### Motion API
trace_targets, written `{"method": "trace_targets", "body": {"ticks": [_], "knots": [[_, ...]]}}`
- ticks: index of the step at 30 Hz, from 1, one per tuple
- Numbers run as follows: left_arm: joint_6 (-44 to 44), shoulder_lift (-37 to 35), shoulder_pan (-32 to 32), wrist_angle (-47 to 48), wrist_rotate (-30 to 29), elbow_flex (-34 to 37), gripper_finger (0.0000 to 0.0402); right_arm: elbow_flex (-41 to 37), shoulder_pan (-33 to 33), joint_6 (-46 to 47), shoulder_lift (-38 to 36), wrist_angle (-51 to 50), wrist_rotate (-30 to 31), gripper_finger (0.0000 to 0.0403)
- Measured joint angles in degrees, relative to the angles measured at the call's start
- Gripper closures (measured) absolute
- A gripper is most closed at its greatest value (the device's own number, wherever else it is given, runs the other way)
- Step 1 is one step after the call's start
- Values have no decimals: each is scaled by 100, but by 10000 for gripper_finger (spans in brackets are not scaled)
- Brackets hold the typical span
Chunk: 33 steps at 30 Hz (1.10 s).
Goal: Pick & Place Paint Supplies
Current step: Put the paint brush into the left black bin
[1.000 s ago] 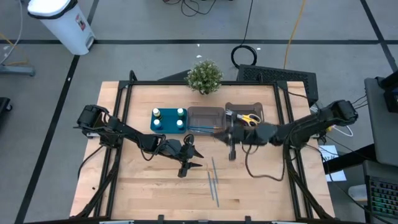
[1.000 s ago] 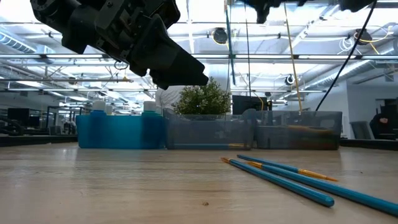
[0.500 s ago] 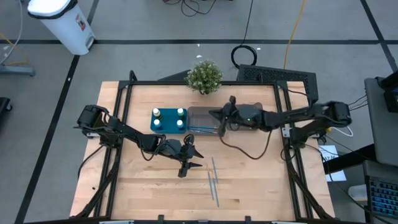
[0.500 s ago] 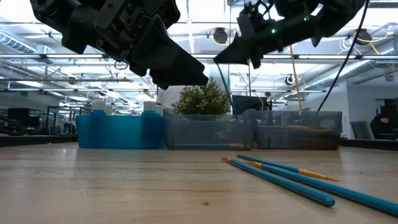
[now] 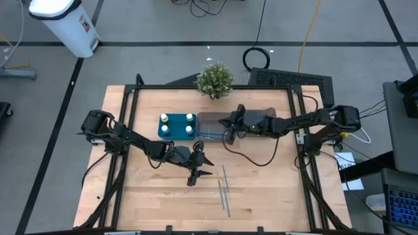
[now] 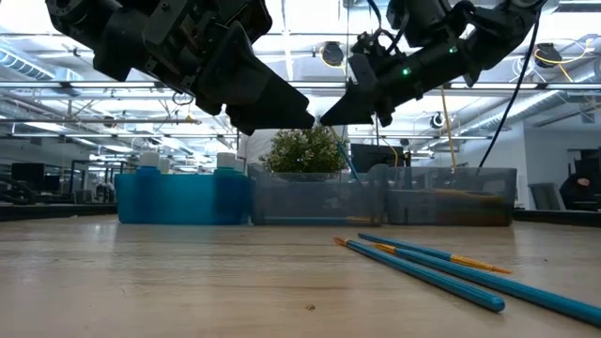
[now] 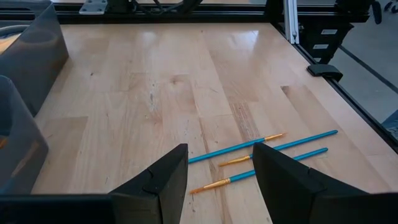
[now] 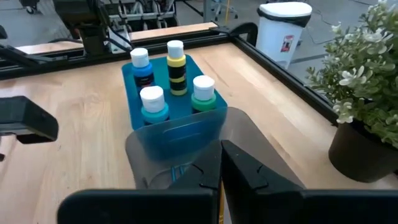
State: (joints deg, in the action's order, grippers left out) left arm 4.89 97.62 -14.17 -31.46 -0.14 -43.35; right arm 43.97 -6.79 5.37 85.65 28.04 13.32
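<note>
The right gripper (image 5: 228,128) hangs above the grey bin (image 5: 215,120) at upper centre of the high view, fingers pressed together; in the low view a thin blue stick appears to slant down from its tip into the bin, though whether it is clamped cannot be confirmed. If it is, lower the tip inside the bin walls before parting the fingers, and keep the stick parallel to the bin's long side so it settles flat beside the brushes already lying there. Keep clear of the teal tray (image 8: 134,84) just beside the bin, which holds the four white-capped bottles (image 8: 168,59). The right arm reaches from the right edge of the frame almost level across the table, wrist angled downward. The left gripper (image 5: 194,172) waits at centre frame above the bare tabletop, fingers (image 7: 163,177) apart and holding nothing, its arm extended from the left edge. Three blue brushes (image 7: 264,155) remain on the table in the lower centre of the high view, near the left gripper; take these next. Scissors are not visible now.
</note>
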Motion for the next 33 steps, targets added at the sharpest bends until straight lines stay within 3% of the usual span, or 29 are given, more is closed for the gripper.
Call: {"method": "trace_targets", "body": {"ticks": [13,24,33], "knots": [[0,0,0,0,0,0,215,0,0,-56,43,48,2,389],[2,0,0,0,0,0,215,0,45,22,43,443,-29,255],[2,0,0,1,0,0,215,1,651,-75,41,1140,-1409,204]]}}
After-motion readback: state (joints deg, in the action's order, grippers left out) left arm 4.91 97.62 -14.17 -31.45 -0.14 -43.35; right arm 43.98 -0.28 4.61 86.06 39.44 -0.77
